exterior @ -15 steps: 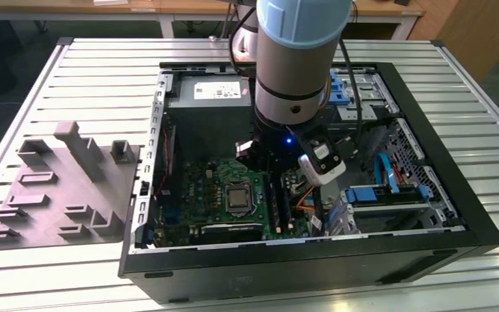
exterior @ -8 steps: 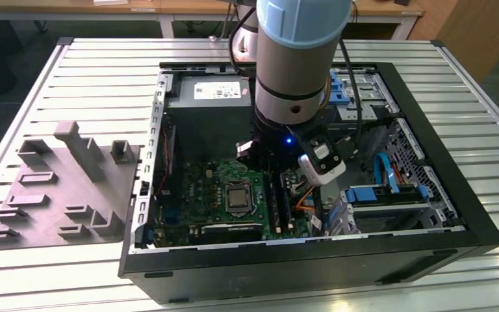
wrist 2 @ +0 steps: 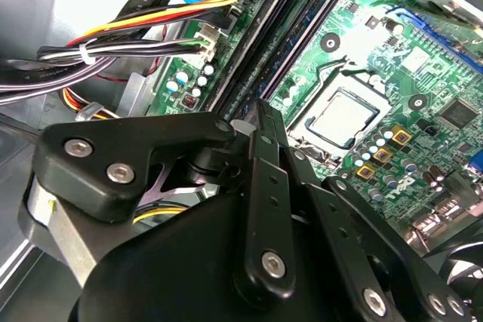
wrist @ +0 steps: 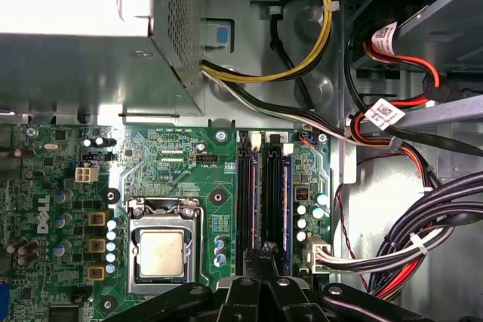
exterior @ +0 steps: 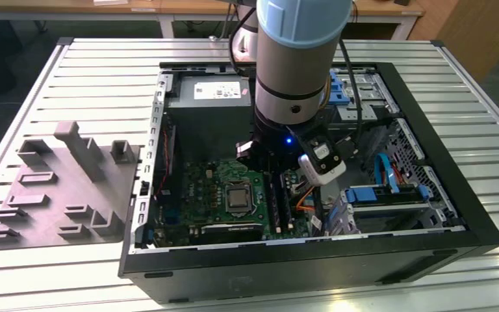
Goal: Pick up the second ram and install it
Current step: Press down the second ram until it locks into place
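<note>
The second ram (wrist: 260, 205) shows edge-on as a thin dark stick standing among the black slot rails (wrist: 276, 194) of the green motherboard (wrist: 162, 164), beside the processor socket (wrist: 161, 253). My gripper (wrist: 260, 256) is right over it, fingers drawn together and shut on nothing. In the second wrist view the gripper (wrist 2: 253, 115) hovers above the slot rails (wrist 2: 283, 28). In the exterior view the gripper (exterior: 275, 172) reaches down into the open computer case (exterior: 457, 195) above the slot rails (exterior: 277, 205).
A grey moulded holder tray (exterior: 59, 188) lies on the slatted table at the exterior view's left of the case. Bundled cables (wrist: 407, 254) and a red cable (wrist: 411, 65) crowd the side of the slots. The power supply box (wrist: 83, 28) and drive bays (exterior: 353, 91) stand at the case's far end.
</note>
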Controlling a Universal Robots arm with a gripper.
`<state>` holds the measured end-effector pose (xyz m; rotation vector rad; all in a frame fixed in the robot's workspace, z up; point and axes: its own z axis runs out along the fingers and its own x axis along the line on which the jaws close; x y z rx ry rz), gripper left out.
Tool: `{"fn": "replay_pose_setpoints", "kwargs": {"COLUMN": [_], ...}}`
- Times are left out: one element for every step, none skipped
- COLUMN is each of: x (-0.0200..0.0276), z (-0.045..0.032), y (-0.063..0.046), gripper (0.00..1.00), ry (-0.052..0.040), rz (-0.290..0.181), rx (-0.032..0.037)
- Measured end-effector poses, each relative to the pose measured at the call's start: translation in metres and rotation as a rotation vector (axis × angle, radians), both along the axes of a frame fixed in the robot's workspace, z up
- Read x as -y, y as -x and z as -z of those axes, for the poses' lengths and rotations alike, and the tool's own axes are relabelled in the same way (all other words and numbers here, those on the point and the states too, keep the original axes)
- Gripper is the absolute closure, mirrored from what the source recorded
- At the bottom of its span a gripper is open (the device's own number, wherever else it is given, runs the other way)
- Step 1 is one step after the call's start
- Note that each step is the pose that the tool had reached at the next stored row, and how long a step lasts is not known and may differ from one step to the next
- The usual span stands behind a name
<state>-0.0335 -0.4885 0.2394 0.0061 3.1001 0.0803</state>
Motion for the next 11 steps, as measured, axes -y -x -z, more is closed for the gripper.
{"fn": "replay_pose_setpoints", "kwargs": {"x": [0.0000,0.0000,0.0000,0.0000,0.0000,-0.0004,-0.0011,-0.0021,-0.0033,-0.0047,-0.0063], "z": [0.0000,0.0000,0.0000,0.0000,0.0000,0.0000,0.0001,0.0003,0.0004,0.0005,0.0006], "y": [0.0000,0.0000,0.0000,0.0000,0.0001,0.0001,0.0001,0.0001,0.0001,0.0001,0.0001], "gripper": [0.90,0.90,0.90,0.90,0.90,0.90,0.90,0.90,0.90,0.90,0.90], "ry": [0.0002,0.0003,0.0005,0.0007,0.0008,0.0008,0.0001,-0.0007,-0.0015,-0.0021,-0.0023], "rz": [0.000,0.000,0.000,0.000,0.000,0.000,0.000,0.000,0.000,0.000,0.000], "rx": [0.0000,0.0000,0.0000,0.0000,0.0000,0.0000,0.0000,0.0000,0.0000,0.0001,0.0000]}}
